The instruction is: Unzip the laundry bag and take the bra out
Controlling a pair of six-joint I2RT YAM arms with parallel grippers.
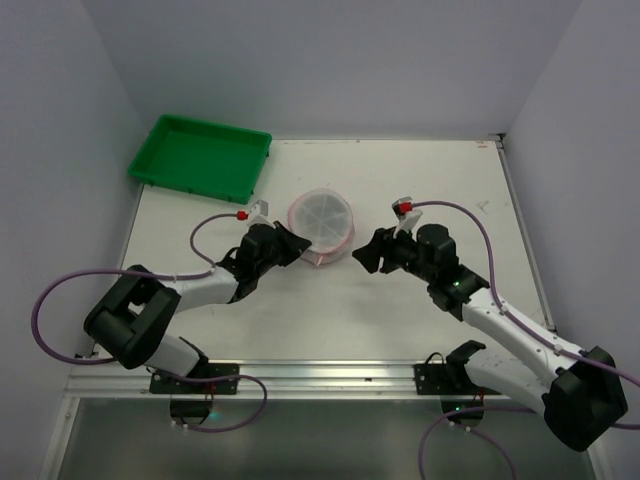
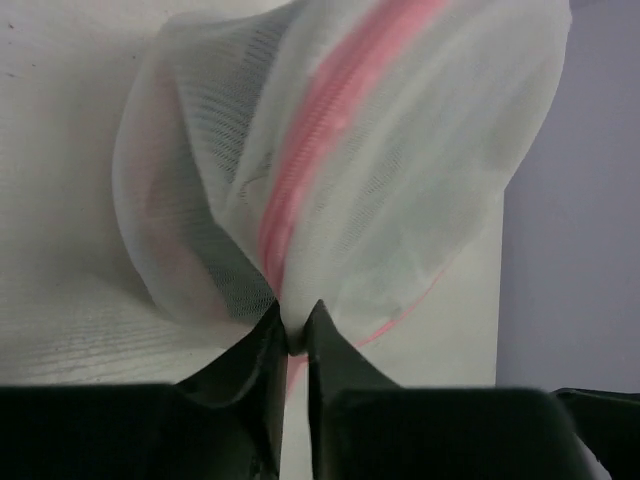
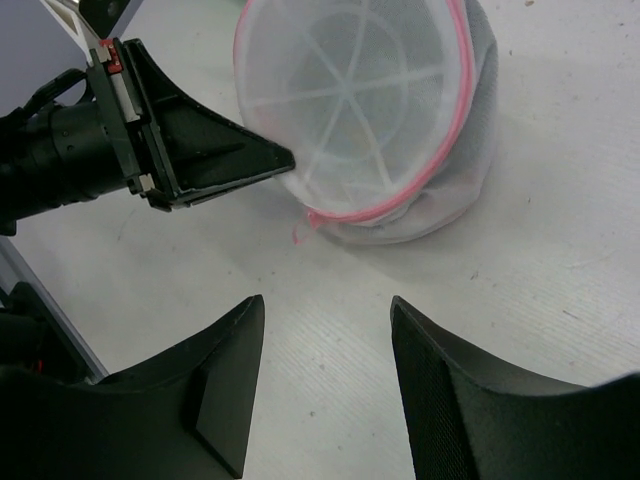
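Closest to the lens, the left gripper (image 2: 293, 330) has its 2 fingers drawn almost together on a small fold of white mesh, right where the pink zipper (image 2: 320, 130) runs down to them; whether the pinch has caught the zipper pull itself or only cloth beside it I cannot tell, since the fold is tiny and half hidden between the tips. Outward from that pinch rises the laundry bag (image 2: 400, 200), its mesh tenting up and away from the grip; seen from above, it lies mid-counter (image 1: 420, 190) between the 2 arms, well apart from the green tray (image 1: 200, 155) at the far left corner. On the bag's opposite side the right gripper (image 3: 325, 310) hangs near it, jaws standing well apart, holding nothing and touching nothing; its camera shows the bag's round top with white ribs inside the pink rim, apparently zipped all the way round; the bra cannot be made out through the mesh.

The zip looks unopened, so the job seems barely begun. If the left grip holds only mesh, a pull would likely drag or tip the whole light bag instead of running the slider; nothing pins the bag down, so it may simply follow the tug; thin mesh could also slide out of the tips, or bunch into the teeth and jam the zip.
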